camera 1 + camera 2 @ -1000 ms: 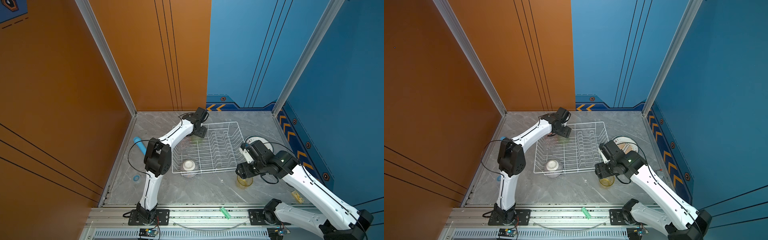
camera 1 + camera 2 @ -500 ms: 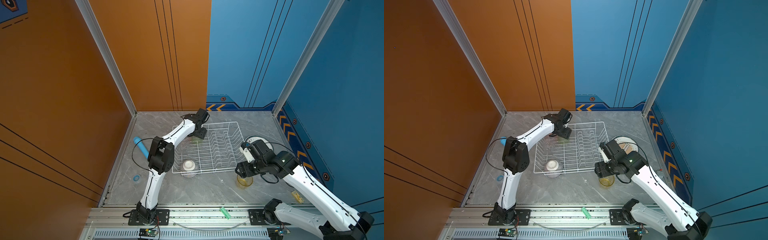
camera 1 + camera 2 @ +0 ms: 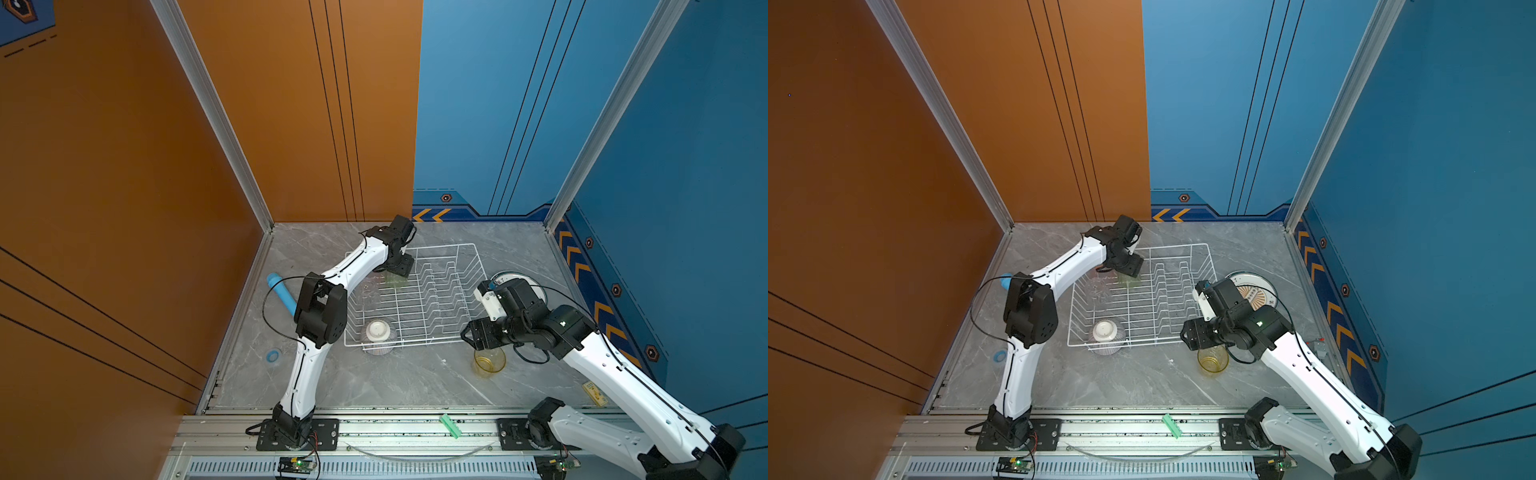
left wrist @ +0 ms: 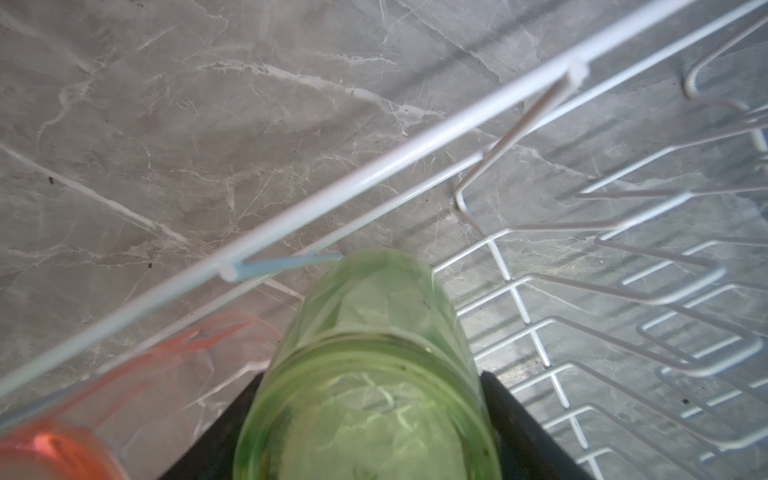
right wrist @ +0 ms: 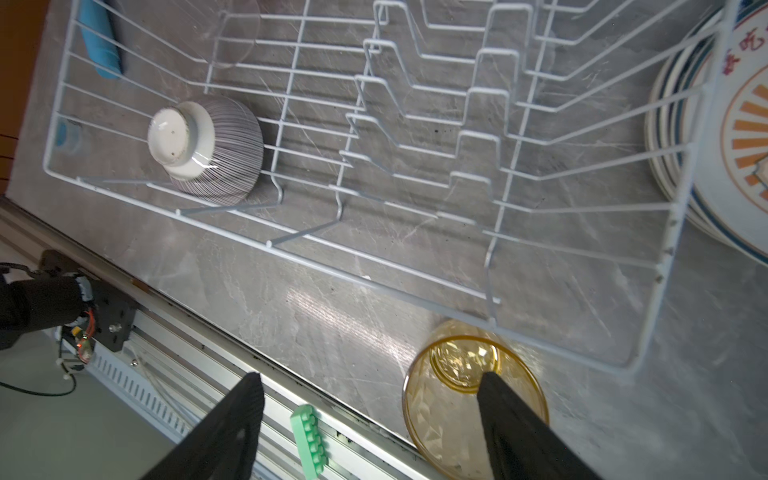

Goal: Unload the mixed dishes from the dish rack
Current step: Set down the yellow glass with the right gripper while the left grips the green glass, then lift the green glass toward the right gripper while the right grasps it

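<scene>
My left gripper (image 4: 372,376) has closed in a little and now squeezes the green tumbler (image 4: 365,316) at the far corner of the dish rack (image 3: 469,248). I think I can lift this cup out next. My right gripper (image 5: 370,376) stays wide open over the yellow tumbler (image 5: 457,361), which stands just outside the rack.

Glossy white shell links (image 3: 300,374) formed both arms, joined by bulky black joint housings (image 3: 321,311). A thin black cable (image 3: 263,308) looped beside the left arm's elbow. Black base plates (image 3: 324,428) carried silver screws; matte black wedge-shaped fingers (image 5: 226,428) tapered to narrow tips.
</scene>
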`<state>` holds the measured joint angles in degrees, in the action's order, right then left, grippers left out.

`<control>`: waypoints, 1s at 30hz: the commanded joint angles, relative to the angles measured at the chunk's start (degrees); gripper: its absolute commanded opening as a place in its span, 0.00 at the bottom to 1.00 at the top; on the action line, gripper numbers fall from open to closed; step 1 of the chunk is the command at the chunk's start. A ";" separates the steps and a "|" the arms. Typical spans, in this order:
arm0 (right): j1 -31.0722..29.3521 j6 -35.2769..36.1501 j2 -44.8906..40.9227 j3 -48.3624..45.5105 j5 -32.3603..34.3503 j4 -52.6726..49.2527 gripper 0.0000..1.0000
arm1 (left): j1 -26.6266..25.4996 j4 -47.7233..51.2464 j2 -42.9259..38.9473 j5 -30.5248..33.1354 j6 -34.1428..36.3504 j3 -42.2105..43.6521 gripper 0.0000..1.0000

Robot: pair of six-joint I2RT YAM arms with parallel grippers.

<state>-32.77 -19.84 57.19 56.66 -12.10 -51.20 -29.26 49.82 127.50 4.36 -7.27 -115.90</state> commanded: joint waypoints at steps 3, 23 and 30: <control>2.35 -4.79 -1.90 -3.01 -8.71 14.19 0.79 | 0.88 1.86 -4.59 -5.62 0.10 1.65 0.59; 9.50 -13.71 -0.52 -13.16 -21.60 37.71 0.78 | 2.18 -0.72 -12.22 -18.92 -1.56 4.93 0.57; 12.02 -21.38 0.53 -19.32 -29.75 54.45 0.75 | 3.09 -7.47 -19.34 -29.88 -4.60 11.65 0.57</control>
<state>-21.76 -36.29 57.10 39.53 -36.62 -7.51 -26.79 46.30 111.70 -18.22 -9.96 -106.21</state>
